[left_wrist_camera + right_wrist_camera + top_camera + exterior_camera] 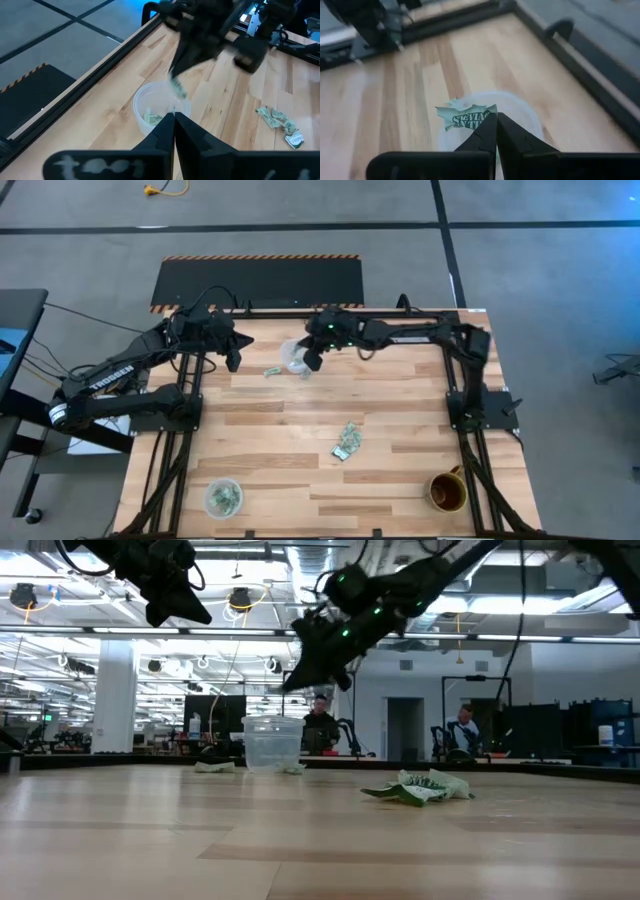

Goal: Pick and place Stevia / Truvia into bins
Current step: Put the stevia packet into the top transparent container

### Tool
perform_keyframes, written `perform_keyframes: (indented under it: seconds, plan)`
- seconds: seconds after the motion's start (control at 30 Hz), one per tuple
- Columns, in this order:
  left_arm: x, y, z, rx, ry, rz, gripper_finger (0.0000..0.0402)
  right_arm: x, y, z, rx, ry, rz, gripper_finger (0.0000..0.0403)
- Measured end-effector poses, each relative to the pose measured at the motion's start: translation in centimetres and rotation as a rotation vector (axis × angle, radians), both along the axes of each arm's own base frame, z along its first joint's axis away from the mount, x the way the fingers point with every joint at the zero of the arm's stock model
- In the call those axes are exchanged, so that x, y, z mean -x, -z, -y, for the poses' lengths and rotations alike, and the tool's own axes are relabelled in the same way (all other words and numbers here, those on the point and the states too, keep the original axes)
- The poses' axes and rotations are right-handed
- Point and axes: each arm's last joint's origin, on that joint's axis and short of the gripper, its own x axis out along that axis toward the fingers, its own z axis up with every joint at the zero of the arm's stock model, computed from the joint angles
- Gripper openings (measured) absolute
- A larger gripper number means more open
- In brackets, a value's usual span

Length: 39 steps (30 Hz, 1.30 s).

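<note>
A clear cup (294,357) stands near the table's far edge and holds a few packets (152,118). My right gripper (311,363) hovers above it (300,675), shut on a pale green Stevia packet (466,118). My left gripper (233,361) waits shut and empty in the air to the cup's left (178,602). Two packets lie on the table beside the cup. A loose pile of packets (347,442) lies mid-table. The second clear cup (223,498), with packets inside, stands at the near left. My right gripper pinches the Stevia packet by one edge (481,120) between its two fingertips, coming from above and slanting down over the cup. The crumpled packet (176,89) is lifted clear and hangs at the fingertips just above the cup's open mouth (520,107).
A brown mug (447,492) stands at the table's near right corner. The pile of packets (420,787) lies between the far cup and the mug. Bare wood (270,435) spreads across the middle. People and benches show in the room behind the table.
</note>
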Motion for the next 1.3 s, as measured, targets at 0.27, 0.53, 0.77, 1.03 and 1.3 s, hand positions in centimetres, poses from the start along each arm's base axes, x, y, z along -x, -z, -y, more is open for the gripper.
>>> perform_keyframes:
  seconds: [0.27,0.53,0.77,1.03,1.3]
  plan:
    - [0.0,0.0,0.0,0.000,0.000,0.000,0.0000,-2.4,2.3,0.9,-0.019,-0.018,-0.087,0.0000]
    - [0.0,0.0,0.0,0.000,0.000,0.000,0.0000,-2.3,2.3,1.2,-0.029,-0.019,-0.127,0.0008]
    - [0.0,0.0,0.0,0.000,0.000,0.000,0.0000,-2.2,2.4,1.3,-0.051,-0.039,-0.128,0.0053]
    - [0.0,0.0,0.0,0.000,0.000,0.000,0.0000,-2.1,2.4,1.3,-0.066,-0.031,-0.133,0.0082]
    - [0.0,0.0,0.0,0.000,-0.001,-0.001,0.0000,-1.3,-0.8,0.4,-0.012,0.005,-0.099,0.0079]
